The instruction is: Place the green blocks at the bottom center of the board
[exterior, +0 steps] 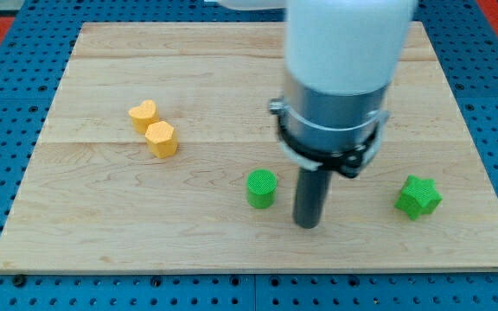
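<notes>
Tool (307,223) is resting on the surface (102,242) near the near edge, about centre; being a bare rod, it is grasping nothing. Green cylinder (262,189) is sitting just left of it, apart by a narrow gap, already near bottom centre. Green star (418,197) is lying well to the right. Judgement: star is needing a leftward push, so the rod should be going round to its right side. Two yellow blocks (153,127), touching, are sitting far left.

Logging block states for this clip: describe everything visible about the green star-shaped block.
The green star block is a small, matte, plastic-looking piece with blunt points and a flat top, lying flat on the wooden board near the view's lower right. Nothing touches it: my tip sits well to its left, between it and the green cylinder.
</notes>
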`<state>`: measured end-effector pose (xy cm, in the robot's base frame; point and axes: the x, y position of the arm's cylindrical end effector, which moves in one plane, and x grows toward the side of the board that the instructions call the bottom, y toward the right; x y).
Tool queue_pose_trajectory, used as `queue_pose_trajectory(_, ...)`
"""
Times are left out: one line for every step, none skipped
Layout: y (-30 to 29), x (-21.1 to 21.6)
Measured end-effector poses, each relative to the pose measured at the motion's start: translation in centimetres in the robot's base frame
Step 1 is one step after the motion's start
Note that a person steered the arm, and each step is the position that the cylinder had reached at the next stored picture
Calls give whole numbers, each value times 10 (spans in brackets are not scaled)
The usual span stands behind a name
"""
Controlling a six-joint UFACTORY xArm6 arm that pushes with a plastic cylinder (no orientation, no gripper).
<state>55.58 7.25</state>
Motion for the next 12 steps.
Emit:
queue_pose_trajectory(-6, -42)
queue_pose_trajectory(-41, -74)
queue_pose_trajectory(-107, -57)
queue_pose_trajectory(-123, -38)
queue_pose_trajectory(-113, -66)
queue_pose_trajectory(-84, -73)
queue_pose_trajectory(-49, -71)
queue_pose_trajectory(-57, -57)
queue_pose_trajectory(-94, -40)
queue_pose_trajectory(-97, -39)
queue_pose_trajectory(-52, -39)
queue_pose_trajectory(-37, -26)
